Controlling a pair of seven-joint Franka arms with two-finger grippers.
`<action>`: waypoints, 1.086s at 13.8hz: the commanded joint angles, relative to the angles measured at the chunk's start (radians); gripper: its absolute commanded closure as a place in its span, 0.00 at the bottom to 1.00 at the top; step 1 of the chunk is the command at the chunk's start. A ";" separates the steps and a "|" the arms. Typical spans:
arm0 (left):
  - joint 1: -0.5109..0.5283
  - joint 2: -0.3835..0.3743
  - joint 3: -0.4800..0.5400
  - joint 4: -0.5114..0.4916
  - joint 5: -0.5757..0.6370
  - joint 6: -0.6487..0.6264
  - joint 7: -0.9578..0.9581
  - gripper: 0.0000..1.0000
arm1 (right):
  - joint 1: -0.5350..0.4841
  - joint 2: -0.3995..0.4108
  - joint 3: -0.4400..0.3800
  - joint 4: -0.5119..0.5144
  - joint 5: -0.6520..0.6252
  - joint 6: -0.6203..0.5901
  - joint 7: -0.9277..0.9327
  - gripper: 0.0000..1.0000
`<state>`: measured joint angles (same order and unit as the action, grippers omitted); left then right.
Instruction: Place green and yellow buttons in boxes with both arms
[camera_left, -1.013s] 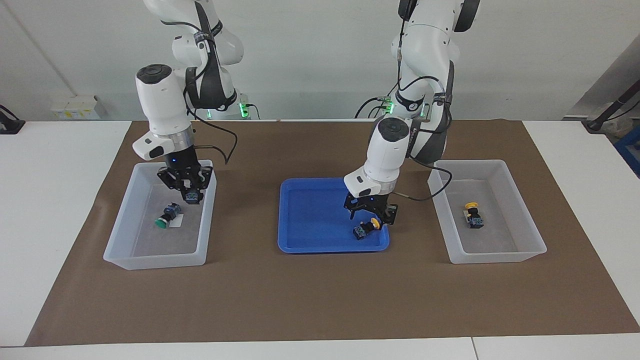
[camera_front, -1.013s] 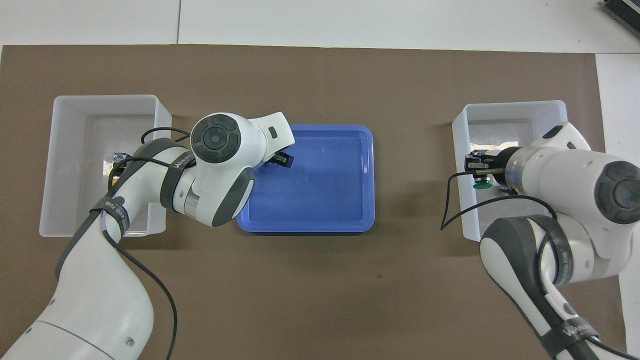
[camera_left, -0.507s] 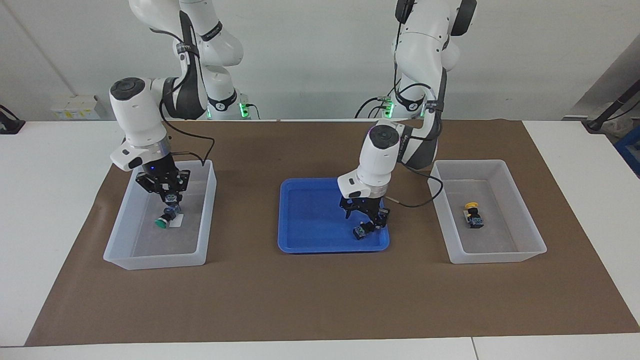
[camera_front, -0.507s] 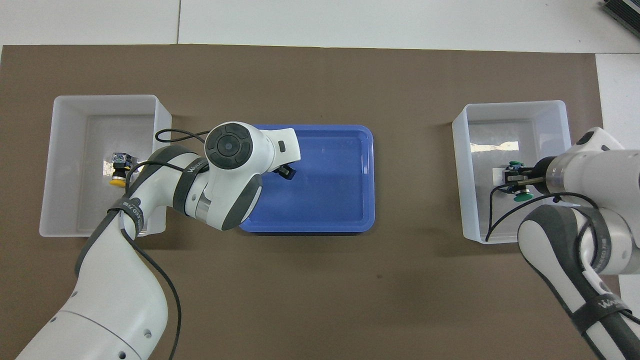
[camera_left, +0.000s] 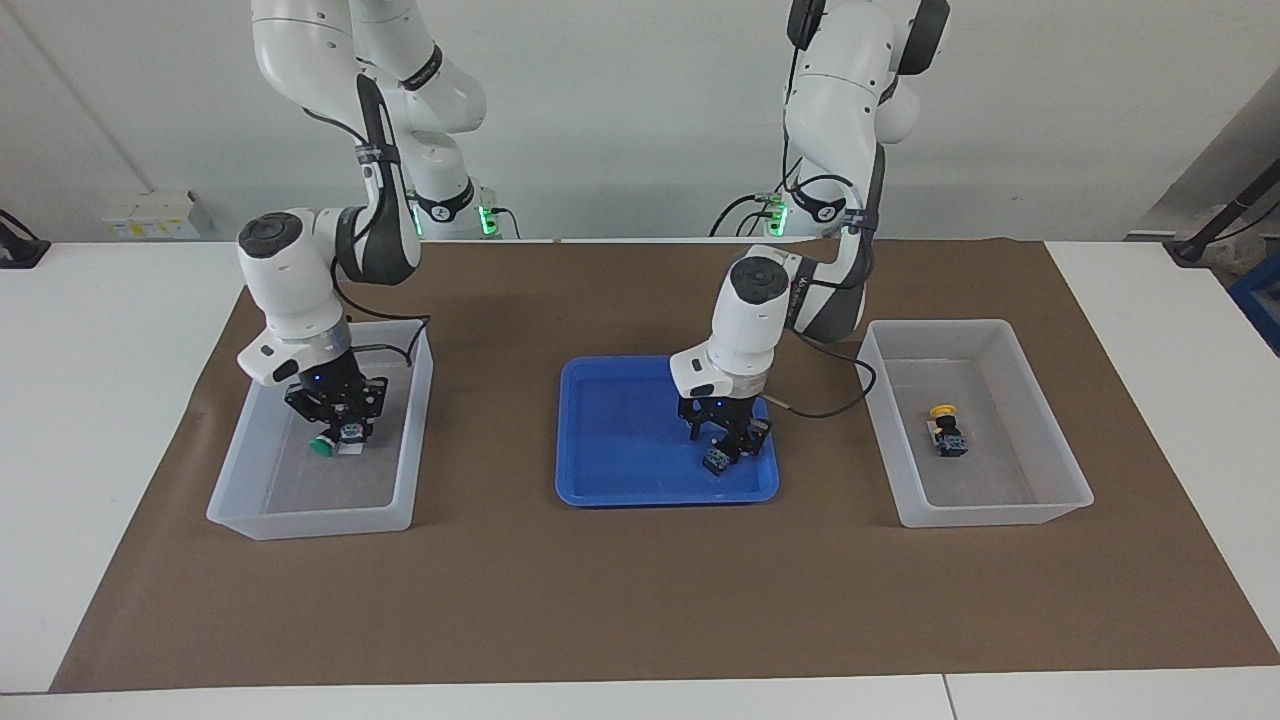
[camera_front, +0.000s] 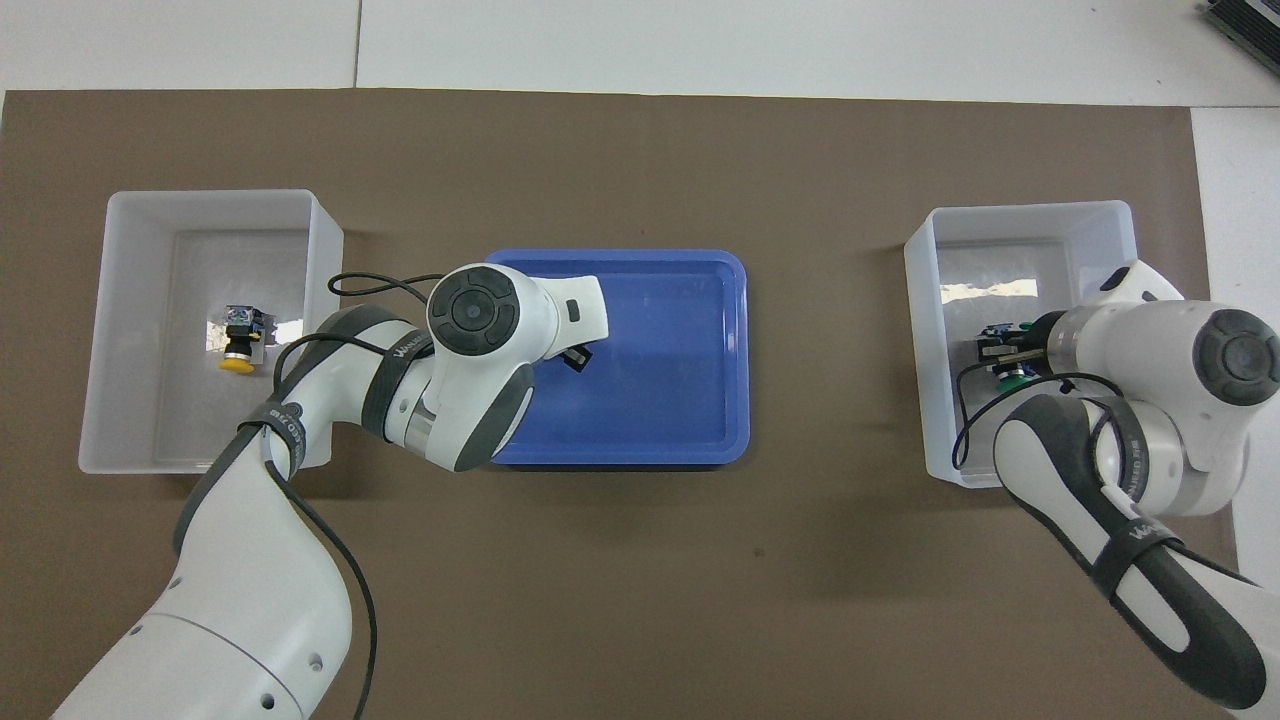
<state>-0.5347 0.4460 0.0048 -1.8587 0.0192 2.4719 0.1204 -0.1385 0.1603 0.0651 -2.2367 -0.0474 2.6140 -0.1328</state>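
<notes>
My right gripper (camera_left: 345, 430) is low inside the box (camera_left: 310, 525) at the right arm's end and is shut on a green button (camera_left: 351, 432). A second green button (camera_left: 322, 447) lies on the box floor right beside it. Overhead, the right gripper (camera_front: 1000, 350) shows in that box (camera_front: 1020, 212) with a green cap (camera_front: 1015, 375) under it. My left gripper (camera_left: 728, 440) is down in the blue tray (camera_left: 620, 480) over a button (camera_left: 716, 462) whose black body shows and whose cap is hidden. A yellow button (camera_left: 945, 430) (camera_front: 238, 345) lies in the other box (camera_left: 1000, 515) (camera_front: 200, 200).
The blue tray (camera_front: 680, 400) sits mid-table between the two boxes, all on a brown mat (camera_left: 640, 600). Overhead, the left arm's wrist covers the tray's corner toward the left arm's end. White table surface surrounds the mat.
The right gripper has come down into its box with its button, next to the green button lying there. The left gripper has sunk onto the tray's button, and its yellow cap no longer shows.
</notes>
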 joint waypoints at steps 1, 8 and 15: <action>-0.011 -0.018 0.015 -0.033 0.013 0.010 0.007 0.74 | -0.018 0.002 0.010 0.003 0.004 0.008 -0.031 0.81; -0.007 -0.023 0.021 0.096 0.011 -0.216 -0.065 1.00 | -0.029 -0.044 0.007 0.092 0.004 -0.107 -0.021 0.00; 0.211 -0.171 0.044 0.248 -0.076 -0.552 -0.073 1.00 | -0.006 -0.116 0.015 0.421 0.004 -0.616 0.157 0.00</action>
<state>-0.4016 0.3019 0.0572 -1.6315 -0.0297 1.9853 0.0440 -0.1490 0.0381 0.0700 -1.9135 -0.0466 2.1156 -0.0279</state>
